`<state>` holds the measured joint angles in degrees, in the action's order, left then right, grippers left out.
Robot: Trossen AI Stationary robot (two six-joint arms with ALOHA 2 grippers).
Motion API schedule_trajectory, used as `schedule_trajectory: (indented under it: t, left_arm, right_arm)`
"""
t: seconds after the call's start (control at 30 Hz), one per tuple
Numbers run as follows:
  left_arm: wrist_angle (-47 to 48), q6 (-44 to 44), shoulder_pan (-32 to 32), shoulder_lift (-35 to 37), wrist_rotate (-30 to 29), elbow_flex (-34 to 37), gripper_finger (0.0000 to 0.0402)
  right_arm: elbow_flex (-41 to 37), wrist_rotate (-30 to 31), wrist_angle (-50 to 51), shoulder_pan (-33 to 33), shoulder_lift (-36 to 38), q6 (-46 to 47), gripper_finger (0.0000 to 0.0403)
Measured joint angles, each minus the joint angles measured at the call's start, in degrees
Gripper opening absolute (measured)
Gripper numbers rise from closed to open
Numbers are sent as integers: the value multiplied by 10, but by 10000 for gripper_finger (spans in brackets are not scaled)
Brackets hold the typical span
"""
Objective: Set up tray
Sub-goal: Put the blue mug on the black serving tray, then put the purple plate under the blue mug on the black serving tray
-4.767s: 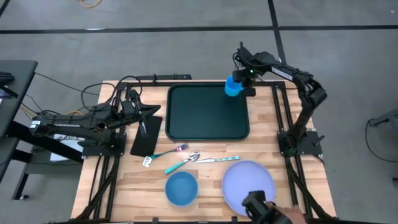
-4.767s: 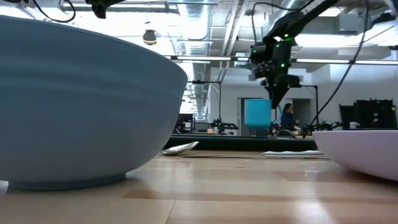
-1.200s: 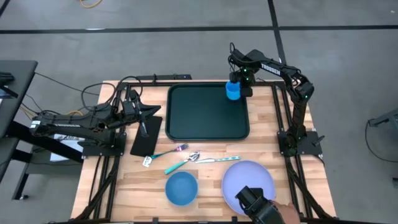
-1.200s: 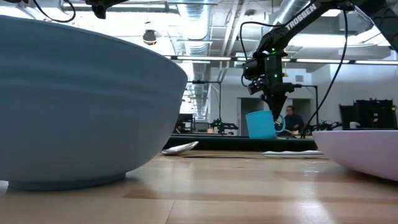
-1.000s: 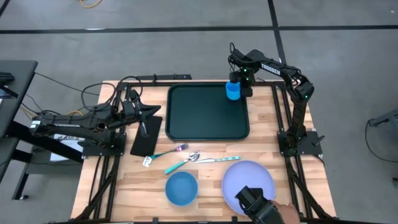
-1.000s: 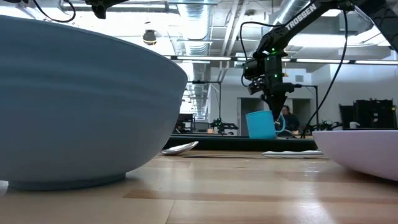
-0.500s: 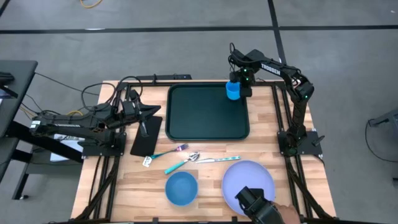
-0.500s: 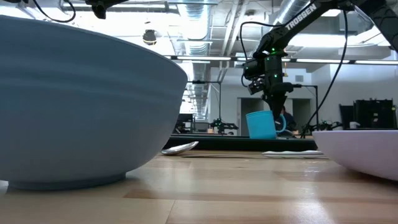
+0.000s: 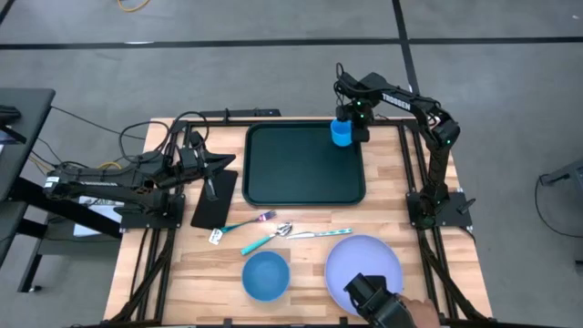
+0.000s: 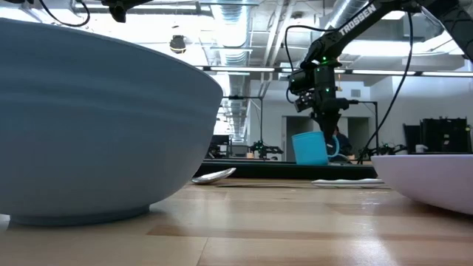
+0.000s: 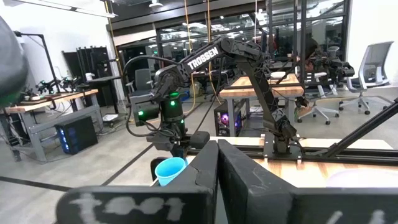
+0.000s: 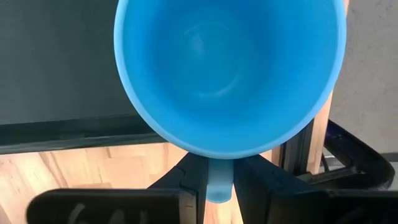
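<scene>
Right claw (image 12: 217, 180) clamped, left claw (image 11: 217, 163) shut, resting

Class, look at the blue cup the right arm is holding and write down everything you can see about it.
The blue cup is a bright blue mug of smooth, plastic-looking material, with a round open mouth, an empty inside and a paler handle. The right gripper is shut on that handle, its fingers pressed against either side. The mug hangs slightly tilted over the far right corner of the dark green tray; the low view shows it low over the rim, and whether it touches cannot be told.
</scene>
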<state>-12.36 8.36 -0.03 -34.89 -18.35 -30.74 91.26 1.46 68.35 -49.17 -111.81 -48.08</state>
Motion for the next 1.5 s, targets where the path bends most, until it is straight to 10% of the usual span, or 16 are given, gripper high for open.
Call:
schedule_trajectory:
  t: [0.77, 1.5]
  left_arm:
    - [0, 0, 0, 0, 0, 0, 0]
    - [0, 1, 0, 0, 0, 0, 0]
  right_arm:
    - [0, 40, -15, 6, 0, 11, 160]
    - [53, 83, 153, 22, 1, 41, 159]
